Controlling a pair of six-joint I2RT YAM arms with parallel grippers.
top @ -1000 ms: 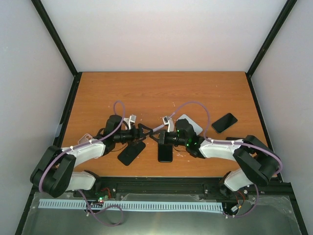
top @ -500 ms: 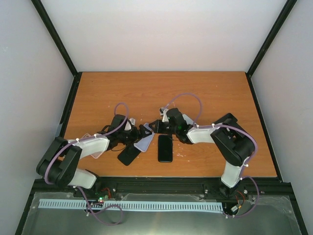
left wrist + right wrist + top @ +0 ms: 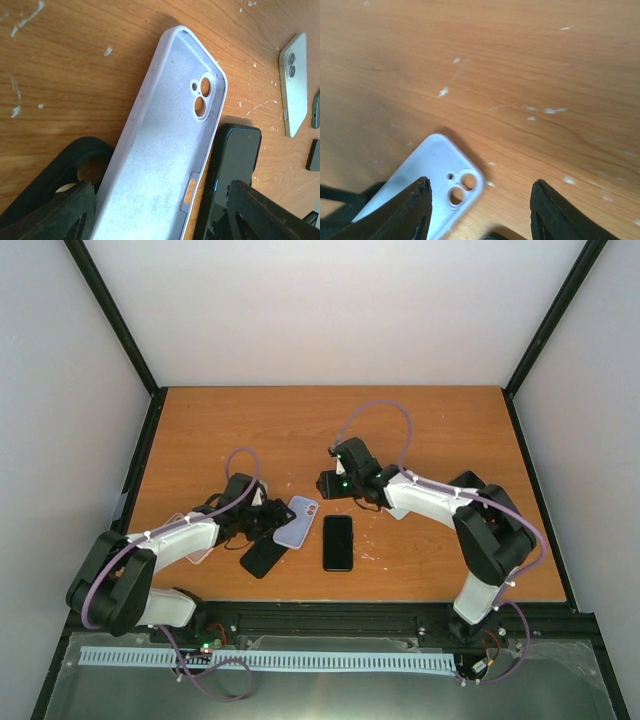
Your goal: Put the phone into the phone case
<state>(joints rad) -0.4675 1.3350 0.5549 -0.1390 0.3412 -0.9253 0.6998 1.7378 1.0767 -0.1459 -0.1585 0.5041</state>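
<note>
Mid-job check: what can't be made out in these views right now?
- Top view: the pale phone-shaped item, seen clearly only by the left wrist, is mostly hidden under the right arm.
- Right wrist: lavender silicone phone case, lower part cut off by the right claw and frame edge.
- Top view: slanted black phone, upper end covered by the case.

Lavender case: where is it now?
Top view, left of centre: the lavender case lies on the table at the tip of the left end effector, just left of the black phone.

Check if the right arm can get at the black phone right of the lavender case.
Probably yes: the black phone lies flat and uncovered, and the right gripper hangs open just behind it. The lavender case lies off to its side.
</note>
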